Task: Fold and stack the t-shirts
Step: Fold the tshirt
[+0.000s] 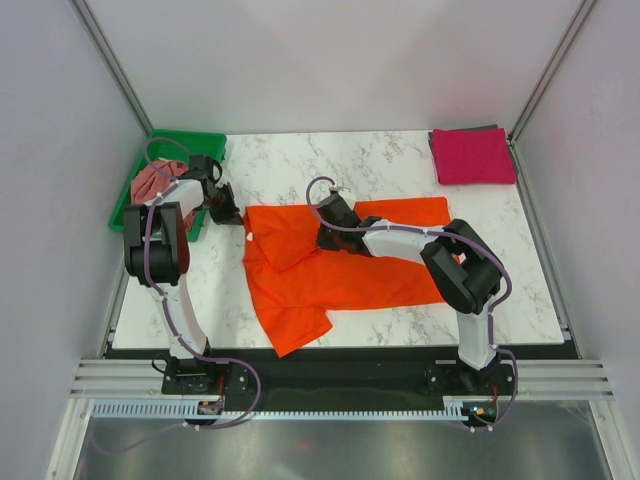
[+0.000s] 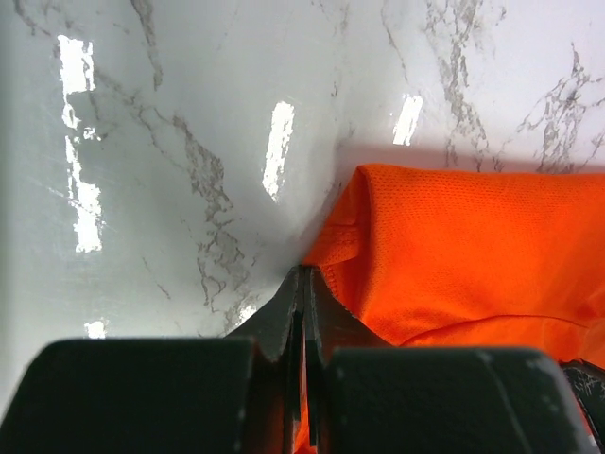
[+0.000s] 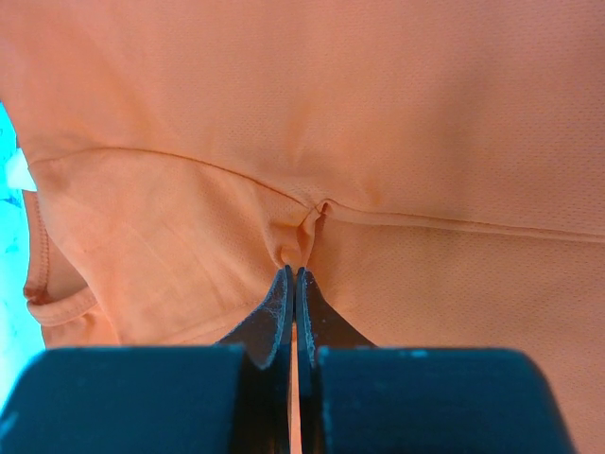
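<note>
A bright orange t-shirt (image 1: 340, 268) lies partly folded on the marble table. My left gripper (image 1: 236, 216) is shut on its left edge; in the left wrist view the jaws (image 2: 304, 276) pinch the cloth's corner (image 2: 454, 255). My right gripper (image 1: 322, 238) is shut on a pinch of the same shirt near its middle; in the right wrist view (image 3: 294, 274) a small pucker of cloth (image 3: 302, 232) rises at the tips. A folded magenta-pink t-shirt (image 1: 472, 155) lies at the back right. A dusty rose t-shirt (image 1: 152, 180) is bunched in the tray.
A green plastic tray (image 1: 175, 145) stands at the back left, close to my left arm. The marble table (image 1: 330, 160) is bounded by white walls and metal posts. A black rail runs along the near edge.
</note>
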{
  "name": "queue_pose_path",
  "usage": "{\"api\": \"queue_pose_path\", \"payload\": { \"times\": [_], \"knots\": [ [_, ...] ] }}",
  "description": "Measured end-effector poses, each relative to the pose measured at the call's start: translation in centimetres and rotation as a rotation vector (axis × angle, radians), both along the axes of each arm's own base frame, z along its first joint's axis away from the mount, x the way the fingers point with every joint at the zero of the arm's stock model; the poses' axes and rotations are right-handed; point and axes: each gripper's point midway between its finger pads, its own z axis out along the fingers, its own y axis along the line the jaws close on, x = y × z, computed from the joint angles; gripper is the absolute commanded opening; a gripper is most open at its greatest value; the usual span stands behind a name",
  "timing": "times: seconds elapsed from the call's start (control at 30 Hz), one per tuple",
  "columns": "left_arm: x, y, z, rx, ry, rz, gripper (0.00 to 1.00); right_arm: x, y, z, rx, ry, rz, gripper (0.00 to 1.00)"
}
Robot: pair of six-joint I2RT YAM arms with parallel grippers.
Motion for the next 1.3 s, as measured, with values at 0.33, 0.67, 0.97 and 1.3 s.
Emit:
{"api": "queue_pose_path", "payload": {
  "times": [0.33,0.67,0.97,1.3],
  "knots": [
    [0.2,0.5,0.0,0.013,-0.003,0.011,0.11,-0.3,-0.2,0.2,-0.009,-0.001,0.038,0.33],
    [0.6,0.4,3.4,0.015,-0.064,0.006,0.36,-0.3,0.2,2.7,0.057,-0.019,0.107,0.46],
    [0.5,-4.4,9.1,-0.049,-0.197,-0.109,0.36,-0.5,1.0,3.2,0.114,0.008,0.167,0.26],
    [-1.2,-6.3,2.7,-0.088,-0.025,-0.129,0.36,-0.2,3.0,3.3,0.169,0.014,0.228,0.26]
  ]
}}
